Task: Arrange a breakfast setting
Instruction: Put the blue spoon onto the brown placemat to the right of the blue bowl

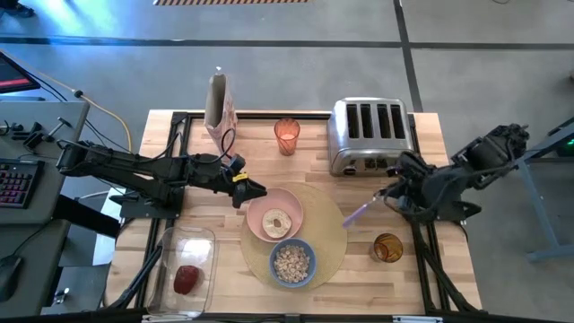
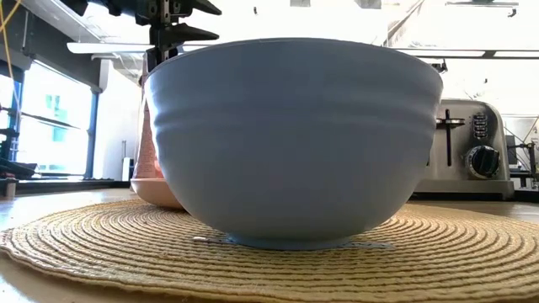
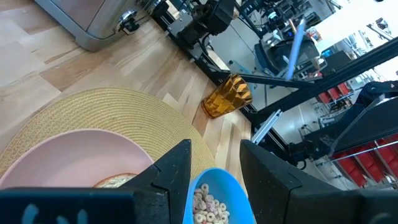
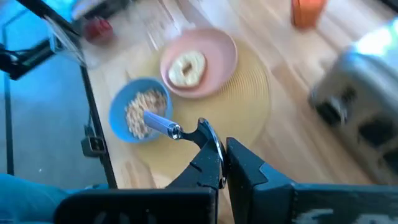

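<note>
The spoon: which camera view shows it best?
The right wrist view: the spoon is close, its head pinched in the shut right gripper, over the blue bowl. The high view shows it small over the placemat's edge. The low view hides it; the left wrist view shows only a distant sliver.

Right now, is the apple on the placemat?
No, the apple lies in the clear container at the table's front left, apart from the placemat.
</note>
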`<state>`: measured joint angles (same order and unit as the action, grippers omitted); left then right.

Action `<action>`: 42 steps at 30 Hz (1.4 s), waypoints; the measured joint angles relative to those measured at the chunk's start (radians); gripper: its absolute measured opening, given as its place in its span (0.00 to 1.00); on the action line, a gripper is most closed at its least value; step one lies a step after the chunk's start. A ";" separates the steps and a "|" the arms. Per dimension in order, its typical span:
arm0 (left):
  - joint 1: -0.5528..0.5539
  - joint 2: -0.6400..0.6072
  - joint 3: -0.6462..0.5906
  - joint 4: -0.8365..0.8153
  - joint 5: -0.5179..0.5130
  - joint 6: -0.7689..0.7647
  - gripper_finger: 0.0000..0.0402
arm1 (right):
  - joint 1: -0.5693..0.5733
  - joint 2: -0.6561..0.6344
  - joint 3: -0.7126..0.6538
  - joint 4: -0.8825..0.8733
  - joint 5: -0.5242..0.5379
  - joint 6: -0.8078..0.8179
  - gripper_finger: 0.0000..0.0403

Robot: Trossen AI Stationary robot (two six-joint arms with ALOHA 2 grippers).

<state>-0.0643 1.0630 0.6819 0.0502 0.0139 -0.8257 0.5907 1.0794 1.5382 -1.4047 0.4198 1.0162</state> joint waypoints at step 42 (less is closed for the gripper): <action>0.000 0.000 0.000 0.000 0.000 0.000 0.32 | -0.678 0.392 -0.017 0.269 -1.013 -1.109 0.00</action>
<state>-0.0641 1.0630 0.6819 0.0502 0.0143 -0.8261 -0.0877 1.4711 1.5214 -1.1361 -0.5937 -0.0930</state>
